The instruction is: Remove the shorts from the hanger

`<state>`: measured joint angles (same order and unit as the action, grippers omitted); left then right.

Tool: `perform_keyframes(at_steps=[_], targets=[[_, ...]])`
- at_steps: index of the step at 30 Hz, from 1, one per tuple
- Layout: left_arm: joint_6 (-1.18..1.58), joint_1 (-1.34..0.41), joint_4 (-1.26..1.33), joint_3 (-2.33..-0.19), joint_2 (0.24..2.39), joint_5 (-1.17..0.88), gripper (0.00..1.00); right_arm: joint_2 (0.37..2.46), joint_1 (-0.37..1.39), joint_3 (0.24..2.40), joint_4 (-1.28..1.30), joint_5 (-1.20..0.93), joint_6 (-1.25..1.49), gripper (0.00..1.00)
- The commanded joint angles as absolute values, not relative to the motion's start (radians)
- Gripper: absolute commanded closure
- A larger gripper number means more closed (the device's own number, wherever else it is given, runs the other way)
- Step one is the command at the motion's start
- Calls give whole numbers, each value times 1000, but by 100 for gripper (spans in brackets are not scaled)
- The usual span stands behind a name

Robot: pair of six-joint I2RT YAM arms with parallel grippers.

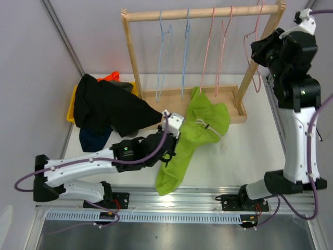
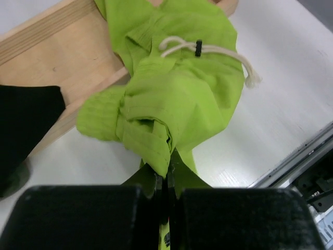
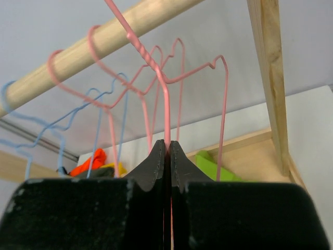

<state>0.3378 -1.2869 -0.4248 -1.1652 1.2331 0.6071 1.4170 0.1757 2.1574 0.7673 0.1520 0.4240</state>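
navy shorts (image 1: pixel 92 138) mostly buried, orange shorts (image 1: pixel 110 77) barely showing

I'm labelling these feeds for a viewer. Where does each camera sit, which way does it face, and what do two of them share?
Top external: above and behind the bases, looking down on the table, wooden rack and both arms.
Left wrist: on the left arm, looking down past the left gripper, shut on the lime green shorts.
Right wrist: on the right arm, looking up past the right gripper, shut on a pink hanger.
Shared: top and left wrist views both show those shorts.
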Motion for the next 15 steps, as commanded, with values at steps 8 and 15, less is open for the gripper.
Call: perform_keyframes(at_steps=[8,15], targets=[[491,-1292,-756,-1185,928,814,100,1634,101,2269,658,114,463,100],[408,-1269,-927,-1385,845,1001,100,1435,101,1901,531,72,506,100]])
